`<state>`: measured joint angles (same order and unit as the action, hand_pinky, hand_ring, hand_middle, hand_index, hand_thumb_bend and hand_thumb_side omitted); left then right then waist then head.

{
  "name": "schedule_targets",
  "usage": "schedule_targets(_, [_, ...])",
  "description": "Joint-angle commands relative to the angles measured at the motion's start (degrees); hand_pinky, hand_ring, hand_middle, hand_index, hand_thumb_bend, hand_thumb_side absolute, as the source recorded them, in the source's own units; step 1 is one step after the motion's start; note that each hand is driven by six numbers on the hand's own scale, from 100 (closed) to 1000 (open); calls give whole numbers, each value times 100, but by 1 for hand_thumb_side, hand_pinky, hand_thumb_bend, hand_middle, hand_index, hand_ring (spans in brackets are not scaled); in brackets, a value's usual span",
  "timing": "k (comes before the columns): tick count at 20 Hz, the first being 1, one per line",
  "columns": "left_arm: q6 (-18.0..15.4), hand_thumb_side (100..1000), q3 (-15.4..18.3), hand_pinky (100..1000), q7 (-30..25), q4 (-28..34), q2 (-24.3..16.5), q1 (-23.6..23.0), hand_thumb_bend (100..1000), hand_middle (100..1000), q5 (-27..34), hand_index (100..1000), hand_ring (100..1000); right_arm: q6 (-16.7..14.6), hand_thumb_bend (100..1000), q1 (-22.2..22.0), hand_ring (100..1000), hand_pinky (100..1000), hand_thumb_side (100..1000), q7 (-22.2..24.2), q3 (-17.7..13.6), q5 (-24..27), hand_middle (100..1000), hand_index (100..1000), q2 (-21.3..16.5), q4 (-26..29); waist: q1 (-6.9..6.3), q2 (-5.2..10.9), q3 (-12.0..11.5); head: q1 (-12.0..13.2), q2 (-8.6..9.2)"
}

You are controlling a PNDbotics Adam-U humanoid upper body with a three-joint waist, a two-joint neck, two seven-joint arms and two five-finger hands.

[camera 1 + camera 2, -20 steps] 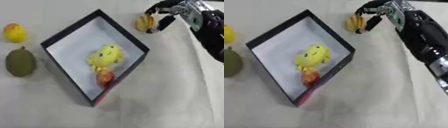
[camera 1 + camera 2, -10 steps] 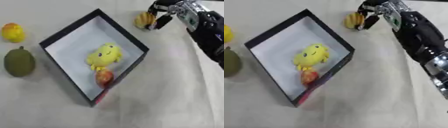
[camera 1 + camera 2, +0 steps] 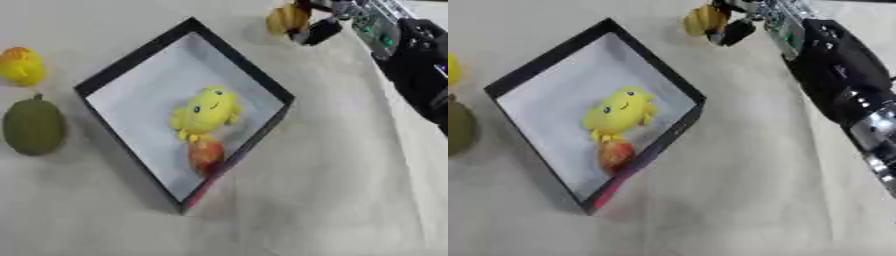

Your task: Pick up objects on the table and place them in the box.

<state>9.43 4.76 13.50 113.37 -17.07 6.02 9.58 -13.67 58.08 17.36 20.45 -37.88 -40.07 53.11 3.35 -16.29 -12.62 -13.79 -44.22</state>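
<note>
The right robot hand [image 3: 732, 22] has closed in on the small yellow fruit [image 3: 704, 20] (right of the box's far corner), its fingers now curled against it.

Before me the desk [image 3: 332, 190] wears a pale cloth. A black box [image 3: 125, 80] with a white floor sits askew on it. To its left lie a yellow fruit [image 3: 21, 66] and, nearer me, a green durian-shaped one [image 3: 33, 125]. A small yellow bunch [image 3: 286, 20] is held up in my right hand, right of the box's far corner.
</note>
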Motion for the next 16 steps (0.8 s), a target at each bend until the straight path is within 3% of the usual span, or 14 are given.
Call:
schedule_targets(1, [3, 943, 48, 894, 10, 96, -109, -5, 138, 738, -5, 825, 719, 9, 169, 193, 633, 787, 342, 151, 229, 314, 455, 606, -445, 822, 35, 206, 29, 19, 11])
schedule_targets(8, [-4, 940, 42, 894, 2, 84, -140, -46, 137, 738, 2, 824, 719, 313, 174, 358, 616, 766, 380, 498, 806, 899, 448, 595, -775, 2622, 6, 286, 96, 19, 11])
schedule_targets(16, [-12, 937, 29, 895, -7, 77, -164, -78, 137, 738, 22, 824, 718, 543, 179, 658, 599, 746, 456, 1258, 1621, 1337, 448, 593, -722, 4291, -15, 380, 108, 54, 11])
